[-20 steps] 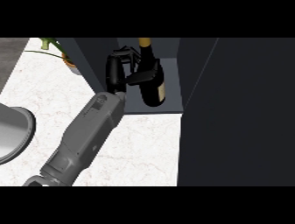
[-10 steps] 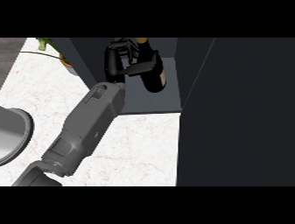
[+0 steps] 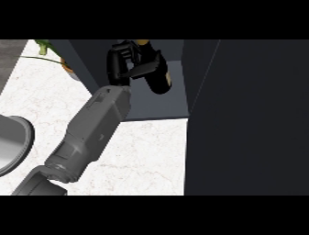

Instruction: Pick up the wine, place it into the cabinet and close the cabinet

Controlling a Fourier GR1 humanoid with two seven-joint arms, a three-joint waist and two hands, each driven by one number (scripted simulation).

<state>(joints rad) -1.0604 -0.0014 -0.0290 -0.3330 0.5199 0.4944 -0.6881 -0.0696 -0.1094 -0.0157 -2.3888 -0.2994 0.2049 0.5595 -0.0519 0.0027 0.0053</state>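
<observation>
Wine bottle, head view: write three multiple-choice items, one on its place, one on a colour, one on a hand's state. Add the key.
1. Where is the wine bottle?
A. Lying on a plate
B. In the opening of the cabinet
C. On the floor

2. What colour is the counter?
A. White, marbled
B. Red
C. Green

3. How is the left hand?
A. Open and resting
B. Curled round the wine bottle
C. Shut on nothing

Key:
1 B: the dark bottle shows against the cabinet's inner walls, above its floor.
2 A: the surface under the forearm is pale with faint veins.
3 B: the black fingers wrap the bottle's upper part.
</observation>
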